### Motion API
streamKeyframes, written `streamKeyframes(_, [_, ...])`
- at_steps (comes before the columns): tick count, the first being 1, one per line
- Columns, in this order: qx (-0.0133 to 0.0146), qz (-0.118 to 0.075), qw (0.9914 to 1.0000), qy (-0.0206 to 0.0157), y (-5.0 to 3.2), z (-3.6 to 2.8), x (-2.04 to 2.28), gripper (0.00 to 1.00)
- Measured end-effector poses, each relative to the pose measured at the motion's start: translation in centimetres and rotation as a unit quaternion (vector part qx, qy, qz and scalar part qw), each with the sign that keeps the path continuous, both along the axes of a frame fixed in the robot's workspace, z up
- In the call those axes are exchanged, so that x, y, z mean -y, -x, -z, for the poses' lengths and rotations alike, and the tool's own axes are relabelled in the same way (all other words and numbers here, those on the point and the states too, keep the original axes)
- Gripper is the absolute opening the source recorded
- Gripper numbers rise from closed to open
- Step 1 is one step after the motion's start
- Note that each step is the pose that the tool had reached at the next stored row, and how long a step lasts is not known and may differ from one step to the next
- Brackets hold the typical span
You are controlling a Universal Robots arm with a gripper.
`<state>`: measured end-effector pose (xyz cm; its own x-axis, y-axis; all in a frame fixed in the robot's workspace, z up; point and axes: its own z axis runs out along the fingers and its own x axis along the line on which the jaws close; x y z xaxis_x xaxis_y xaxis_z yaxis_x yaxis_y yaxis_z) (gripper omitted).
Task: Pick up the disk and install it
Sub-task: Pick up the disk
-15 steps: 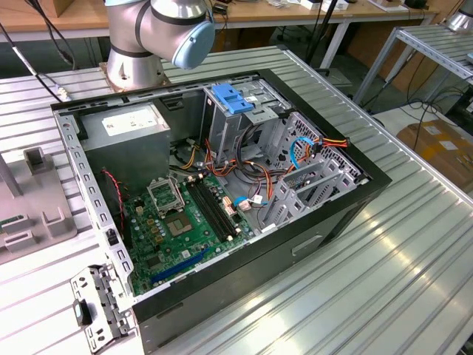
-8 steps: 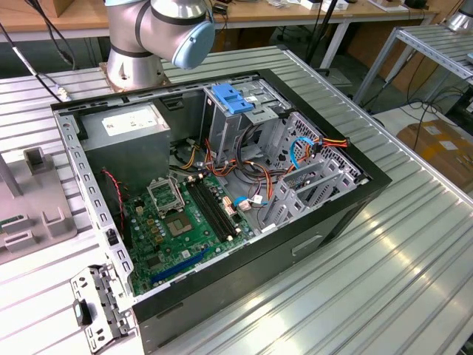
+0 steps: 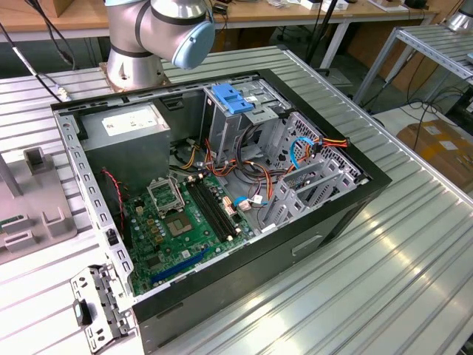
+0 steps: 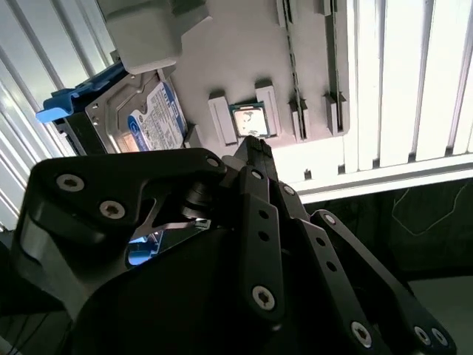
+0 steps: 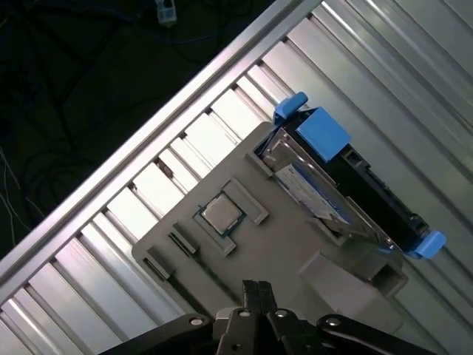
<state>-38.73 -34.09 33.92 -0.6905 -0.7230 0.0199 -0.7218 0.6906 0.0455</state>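
In the first wrist view you see the disk (image 5: 309, 194), a flat silver-metal drive with a white-and-blue label and blue plastic rails on its edges, leaning tilted in a slot of the grey fixture (image 5: 292, 255).

a robotics lab set up for pc assembly

you're in a robotics lab or workshop. in the exterior view a robot arm base (image 3: 133, 63) stands at the upper left on a ribbed aluminium table (image 3: 384, 266). an open computer case (image 3: 332, 214) lies mid-frame with its motherboard (image 3: 185, 222) bare. wooden workbenches (image 3: 44, 16) line the top edge. at the upper right are a metal-frame rack (image 3: 436, 44) and a cardboard box (image 3: 440, 144) on the floor.
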Motion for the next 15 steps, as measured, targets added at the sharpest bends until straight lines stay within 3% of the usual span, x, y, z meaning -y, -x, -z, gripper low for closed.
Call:
streamKeyframes(6, [0.0000,-0.039,0.99924,0.0000,0.00,0.00,0.00,0.11])
streamKeyframes(9, [0.0000,-0.057,0.99839,0.0000,0.00,0.00,0.00,0.11])
streamKeyframes(11, [0.0000,-0.076,0.99708,0.0000,0.00,0.00,0.00,0.11])
streamKeyframes(15, [0.0000,-0.096,0.99538,0.0000,0.00,0.00,0.00,0.11])
